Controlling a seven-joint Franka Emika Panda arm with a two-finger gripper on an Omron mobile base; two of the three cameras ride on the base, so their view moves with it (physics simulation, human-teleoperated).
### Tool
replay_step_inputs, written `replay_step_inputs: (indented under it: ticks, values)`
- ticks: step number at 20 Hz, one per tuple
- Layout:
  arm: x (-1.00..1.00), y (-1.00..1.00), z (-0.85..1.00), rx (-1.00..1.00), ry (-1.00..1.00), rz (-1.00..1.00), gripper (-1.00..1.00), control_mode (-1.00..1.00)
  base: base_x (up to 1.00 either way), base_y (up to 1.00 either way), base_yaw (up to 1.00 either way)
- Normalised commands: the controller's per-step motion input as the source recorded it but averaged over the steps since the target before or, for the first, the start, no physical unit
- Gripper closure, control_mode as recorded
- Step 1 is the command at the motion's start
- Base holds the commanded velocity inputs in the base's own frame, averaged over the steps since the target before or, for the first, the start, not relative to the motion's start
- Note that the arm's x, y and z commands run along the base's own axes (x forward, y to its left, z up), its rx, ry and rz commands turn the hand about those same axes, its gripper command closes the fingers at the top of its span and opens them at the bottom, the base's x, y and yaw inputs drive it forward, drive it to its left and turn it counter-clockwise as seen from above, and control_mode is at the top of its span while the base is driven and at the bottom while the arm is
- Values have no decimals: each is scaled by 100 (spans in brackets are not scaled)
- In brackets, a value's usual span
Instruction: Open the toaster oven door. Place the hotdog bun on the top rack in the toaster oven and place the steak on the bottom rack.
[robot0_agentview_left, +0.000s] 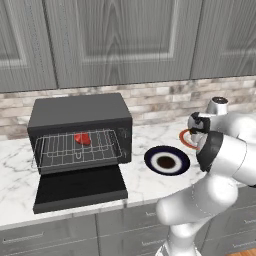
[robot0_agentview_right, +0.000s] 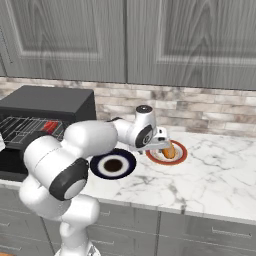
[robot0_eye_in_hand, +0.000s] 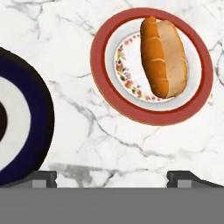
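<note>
**Bun on its plate under the open gripper; steak already in the oven**

Seen from the hand camera, the robot's two-finger gripper (robot0_eye_in_hand: 112, 176) hangs over the white marbled worktop (robot0_eye_in_hand: 131, 148) with its dark fingertips (robot0_eye_in_hand: 43, 177) wide apart and holding nothing. Just ahead of the gripper, and slightly toward the right-hand tip, sits a round red-rimmed plate with a floral white centre (robot0_eye_in_hand: 109, 57). The elongated orange-tan hotdog bun (robot0_eye_in_hand: 162, 57) lies flat on that plate, untouched, its length running away from the gripper.

Beside the gripper's left-hand tip is a second round plate, dark blue at the rim with a white ring and dark middle (robot0_eye_in_hand: 26, 127); from the left base camera it carries nothing on top. The two plates are near each other but apart.

Farther off on that same side stands the black boxy toaster oven (robot0_agentview_left: 80, 112). Its flat black toaster oven door (robot0_agentview_left: 80, 187) is folded fully down onto the worktop. A thin silver wire rack (robot0_agentview_left: 55, 150) is pulled partway out of the oven's mouth, and the small red steak (robot0_agentview_left: 83, 138) rests near its back. Which of the two racks this is cannot be told.
</note>
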Motion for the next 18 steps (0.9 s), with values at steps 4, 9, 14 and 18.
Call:
replay_step_inputs:
  ticks: [4, 9, 14, 18]
  values:
    - [57, -26, -27, -2, 3, 0, -100, -100, 0, 0, 0]
    - [53, -24, -24, 0, 2, 0, -100, -100, 0, 0, 0]
    - [46, -24, -25, -1, 3, 0, -100, -100, 0, 0, 0]
    - [39, -21, -26, 0, 3, 0, -100, -100, 0, 0, 0]
